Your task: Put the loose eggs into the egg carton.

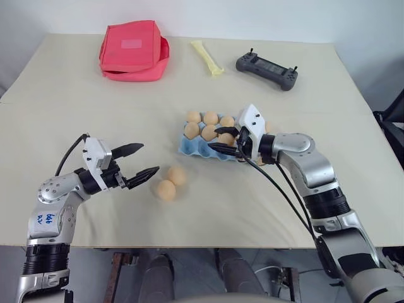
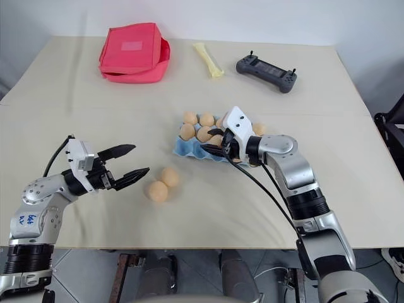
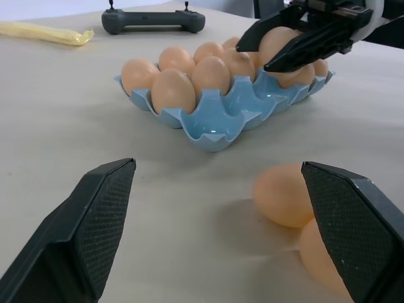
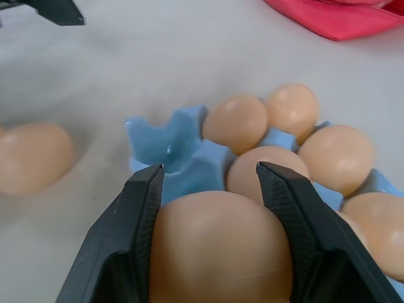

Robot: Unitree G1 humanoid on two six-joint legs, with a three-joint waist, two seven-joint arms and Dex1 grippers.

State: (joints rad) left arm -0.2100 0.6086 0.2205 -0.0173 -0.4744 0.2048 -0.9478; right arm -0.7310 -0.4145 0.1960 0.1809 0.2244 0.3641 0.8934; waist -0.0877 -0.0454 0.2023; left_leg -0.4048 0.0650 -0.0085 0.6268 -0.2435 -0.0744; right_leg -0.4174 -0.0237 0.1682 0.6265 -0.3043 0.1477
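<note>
Beige tabletop (image 1: pixel 76 120) is bearing the blue egg carton (image 1: pixel 189 149); right gripper (image 1: pixel 222 140) is clamping an egg (image 4: pixel 221 246) above it, two loose eggs (image 1: pixel 172 182) lying beside it, left gripper (image 1: pixel 136 163) gaping wide nearby.

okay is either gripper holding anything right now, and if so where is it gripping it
The right gripper holds one egg, its two fingers pressed on the egg's opposite sides, above the egg carton. The left gripper is open and holds nothing.
</note>
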